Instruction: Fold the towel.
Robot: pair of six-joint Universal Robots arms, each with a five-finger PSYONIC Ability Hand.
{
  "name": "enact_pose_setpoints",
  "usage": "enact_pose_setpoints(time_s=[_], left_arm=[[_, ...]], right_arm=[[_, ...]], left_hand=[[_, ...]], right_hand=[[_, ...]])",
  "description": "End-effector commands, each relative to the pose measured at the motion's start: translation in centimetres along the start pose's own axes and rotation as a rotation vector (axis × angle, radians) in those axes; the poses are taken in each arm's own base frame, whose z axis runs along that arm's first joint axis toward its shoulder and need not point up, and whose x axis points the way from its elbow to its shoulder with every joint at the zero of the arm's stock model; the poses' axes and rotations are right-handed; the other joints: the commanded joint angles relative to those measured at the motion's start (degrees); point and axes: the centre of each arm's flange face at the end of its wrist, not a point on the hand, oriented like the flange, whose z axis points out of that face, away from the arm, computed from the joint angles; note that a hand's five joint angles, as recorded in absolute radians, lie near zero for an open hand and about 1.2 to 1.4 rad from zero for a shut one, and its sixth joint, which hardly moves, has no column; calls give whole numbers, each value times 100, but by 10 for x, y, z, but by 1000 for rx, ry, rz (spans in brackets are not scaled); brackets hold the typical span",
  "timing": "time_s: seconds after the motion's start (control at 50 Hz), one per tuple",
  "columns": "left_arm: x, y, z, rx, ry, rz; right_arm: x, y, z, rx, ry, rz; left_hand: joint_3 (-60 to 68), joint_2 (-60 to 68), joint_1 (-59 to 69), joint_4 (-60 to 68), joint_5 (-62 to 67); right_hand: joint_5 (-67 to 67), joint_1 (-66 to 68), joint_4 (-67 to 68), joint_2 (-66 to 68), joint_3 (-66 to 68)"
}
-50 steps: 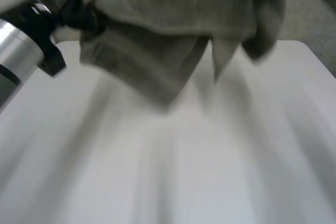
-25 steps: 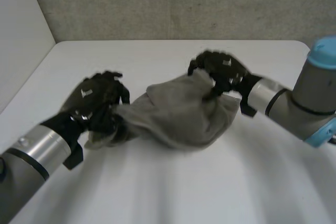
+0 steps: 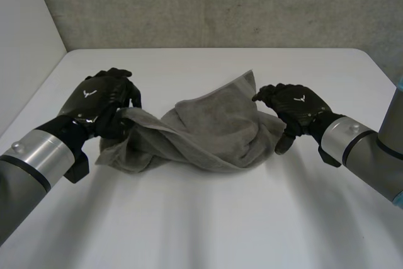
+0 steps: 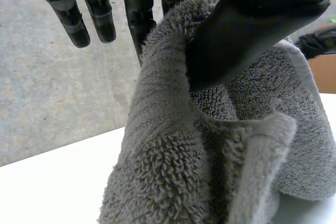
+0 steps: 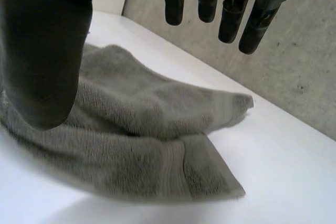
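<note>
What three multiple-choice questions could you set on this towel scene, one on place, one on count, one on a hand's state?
1. Where is the crumpled grey terry towel?
A. On the white table, between the black left hand and black right hand.
B. Hanging off the table's edge.
C. Draped over an arm.
2. How many towels are there?
A. Three.
B. One.
C. Two.
3. What is the left hand doing?
A. Lying flat, open.
B. Curled, holding nothing.
C. Pinching the towel.
A: the head view shows it heaped there.
B: a single cloth lies there.
C: its wrist view shows the thumb pressing towel against a finger.
</note>
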Motion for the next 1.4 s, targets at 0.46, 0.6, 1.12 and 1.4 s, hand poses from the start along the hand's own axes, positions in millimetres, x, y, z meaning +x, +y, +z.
enact_pose_setpoints(time_s=[0.46, 0.6, 1.12, 1.4], left_arm=[[-14, 9, 3, -31, -43, -20], [-14, 10, 3, -34, -44, -21], [-12, 9, 1, -30, -39, -14], [-14, 26, -2, -116, 6, 152]], right_arm=[[18, 65, 54, -140, -27, -33], [9, 68, 65, -133, -49, -2], [28, -14, -14, -58, -59, 53], [20, 5, -53, -274, -159, -103]], left_hand=[[-294, 532, 582, -336, 352], [-294, 532, 582, -336, 352], [-294, 532, 582, -336, 352], [-294, 532, 582, -336, 352]], right_hand=[[1548, 1469, -436, 1462, -247], [1548, 1469, -436, 1462, -247], [6639, 6560, -436, 6553, -247], [6639, 6560, -436, 6553, -247]])
